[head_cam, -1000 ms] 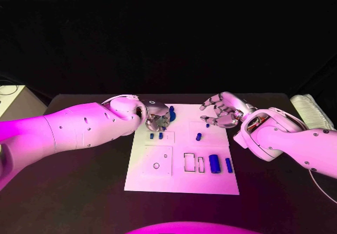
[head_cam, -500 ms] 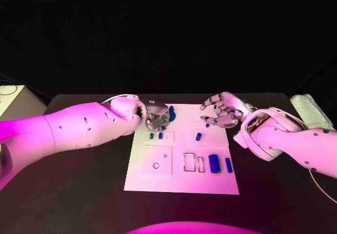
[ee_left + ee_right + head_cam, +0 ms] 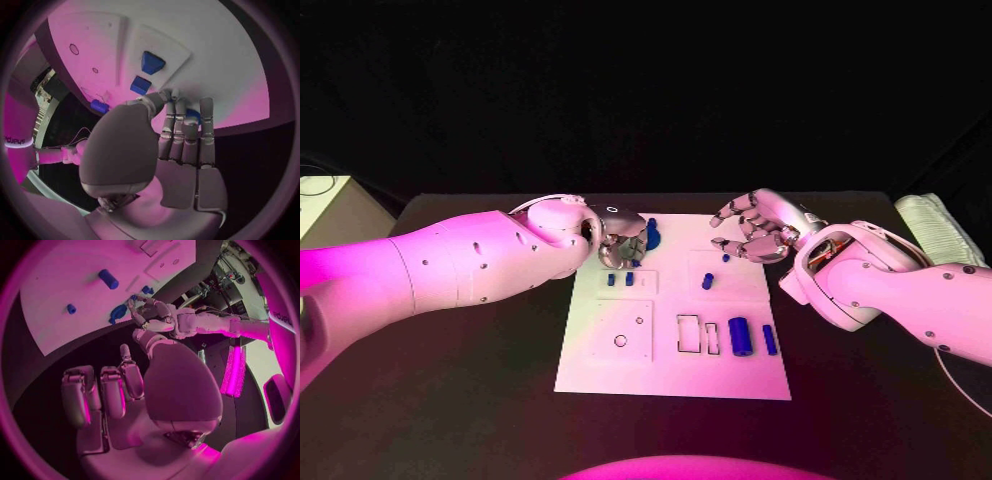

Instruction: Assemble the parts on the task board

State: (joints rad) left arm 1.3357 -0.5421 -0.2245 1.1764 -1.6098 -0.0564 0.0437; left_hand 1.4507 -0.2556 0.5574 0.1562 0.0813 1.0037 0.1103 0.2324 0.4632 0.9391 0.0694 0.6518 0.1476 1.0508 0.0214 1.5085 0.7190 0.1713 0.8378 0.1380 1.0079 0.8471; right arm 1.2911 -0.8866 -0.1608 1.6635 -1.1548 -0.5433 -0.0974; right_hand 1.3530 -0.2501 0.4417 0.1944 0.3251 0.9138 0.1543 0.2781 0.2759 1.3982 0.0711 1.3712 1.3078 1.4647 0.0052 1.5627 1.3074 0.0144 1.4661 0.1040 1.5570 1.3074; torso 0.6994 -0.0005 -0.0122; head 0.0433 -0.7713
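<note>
The white task board [image 3: 672, 365] lies in the middle of the black table. My left hand [image 3: 620, 241] is at the board's far left corner and pinches a blue part [image 3: 653, 233] at its fingertips. The round blue part [image 3: 193, 116] lying beyond the hand shows between the fingers [image 3: 206, 117] in the left wrist view. My right hand [image 3: 756, 231] hovers over the board's far right corner, its fingers apart and loosely curled, with nothing in it. Small blue parts [image 3: 612, 280] [image 3: 708, 281] stand in the far half of the board. Two longer blue parts [image 3: 740, 336] lie near its right edge.
Outlined rectangular slots [image 3: 689, 333] and a round hole [image 3: 620, 341] mark the board's near half. A pale ribbed object [image 3: 939, 226] lies at the table's far right. A light box [image 3: 329, 205] stands beyond the table's left edge.
The blue part at my left hand's fingertips shows slightly more than before. The right hand and the other parts have not moved.
</note>
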